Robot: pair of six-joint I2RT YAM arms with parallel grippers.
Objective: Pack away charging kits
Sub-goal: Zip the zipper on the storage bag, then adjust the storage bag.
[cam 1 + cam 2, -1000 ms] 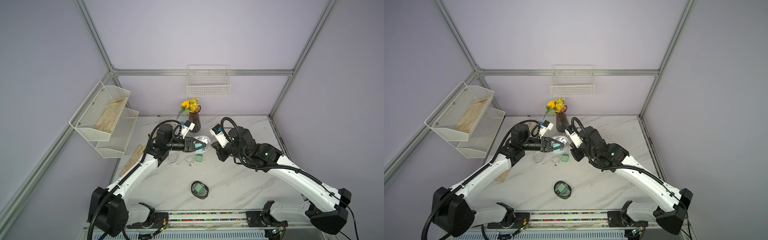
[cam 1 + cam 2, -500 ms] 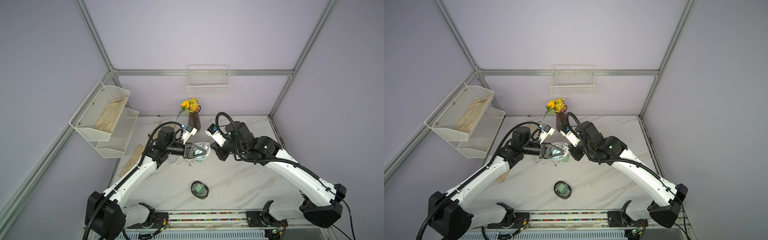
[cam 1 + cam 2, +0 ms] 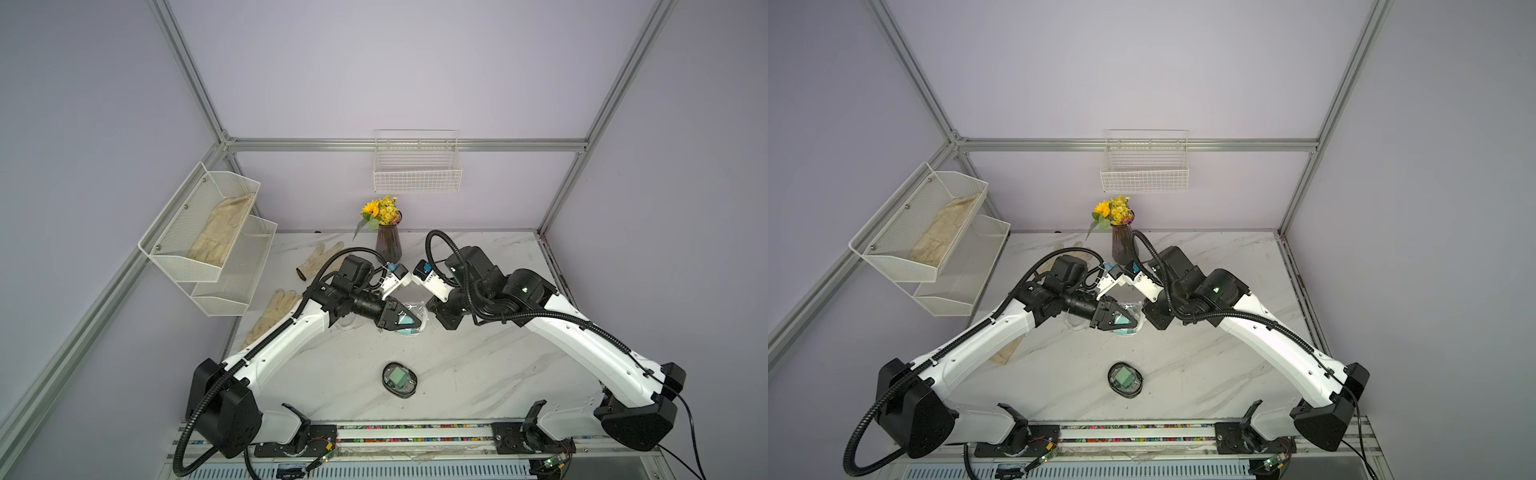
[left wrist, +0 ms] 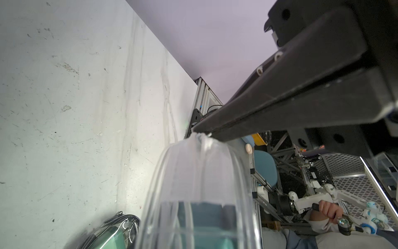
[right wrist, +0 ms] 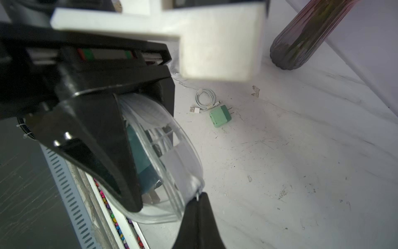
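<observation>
Right wrist: left pincer (image 5: 151, 172), right pincer (image 5: 199, 197) both grip clear case (image 5: 182, 159).

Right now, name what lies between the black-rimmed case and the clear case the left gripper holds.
Nothing: both top views show bare marble table between the black-rimmed case and the clear case in the left gripper.

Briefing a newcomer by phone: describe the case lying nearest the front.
On the marble table, look near the middle of the front rail. An oval case lies alone there; unlike the clear case held up behind it, its rim is black.
</observation>
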